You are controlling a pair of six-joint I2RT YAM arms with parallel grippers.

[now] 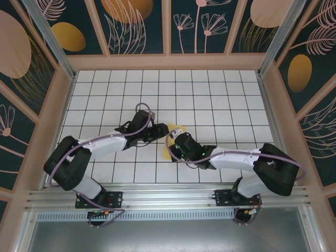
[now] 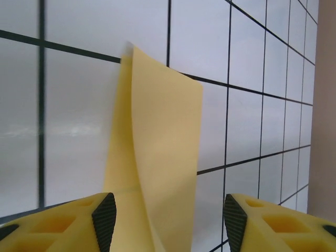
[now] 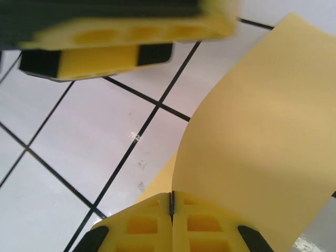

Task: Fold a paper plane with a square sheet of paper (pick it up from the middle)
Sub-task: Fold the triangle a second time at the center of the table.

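Note:
The square sheet of paper (image 1: pixel 168 153) is yellow and lies folded at the table's middle, one flap curling upward. My right gripper (image 3: pixel 172 202) is shut on the lower edge of that raised flap (image 3: pixel 257 136), and the paper bends up and to the right from the closed pads. In the left wrist view the flap (image 2: pixel 157 147) stands upright between the open fingers of my left gripper (image 2: pixel 168 220), with a gap on either side. Seen from above, the left gripper (image 1: pixel 160 131) and right gripper (image 1: pixel 175 145) meet over the paper. The left gripper's fingers (image 3: pixel 105 39) hang at the top of the right wrist view.
The white gridded tabletop (image 1: pixel 220 100) stretches around the arms, bounded by a wooden frame (image 1: pixel 168 62) with patterned walls. A metal rail (image 1: pixel 168 197) runs along the near edge by the arm bases.

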